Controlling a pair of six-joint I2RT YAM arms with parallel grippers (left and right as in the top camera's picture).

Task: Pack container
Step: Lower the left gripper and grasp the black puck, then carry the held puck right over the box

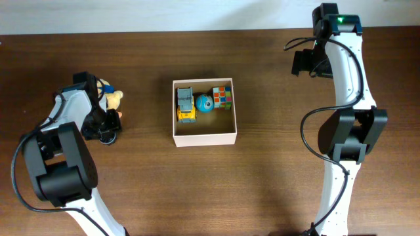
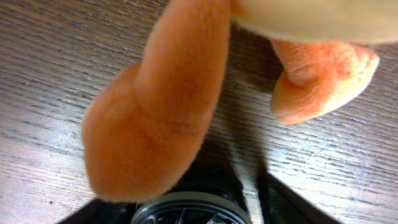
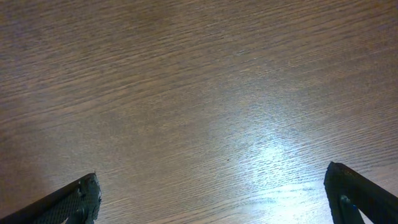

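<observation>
Jaws spread wide, the right gripper (image 3: 211, 177) hangs over the brown wooden table (image 1: 262, 183) at the far right, only wood grain showing between its fingers (image 3: 68, 202). At the left side the left gripper (image 1: 109, 118) sits against a plush toy (image 1: 114, 98), tan and orange with a touch of blue. Its wrist view is filled by the toy's orange limbs, and whether those jaws pinch it or stand apart cannot be told. Open tabletop separates the toy from the container (image 1: 204, 139), which rests mid-table, well apart from both arms. Three toys line its far wall: a yellow and grey vehicle (image 1: 186, 105) at the left, a blue ball-like toy (image 1: 205, 103) in the middle, a coloured puzzle cube (image 1: 223, 97) at the right. The box is square and shallow, with thin white walls and a tan floor, its near half uncovered.
</observation>
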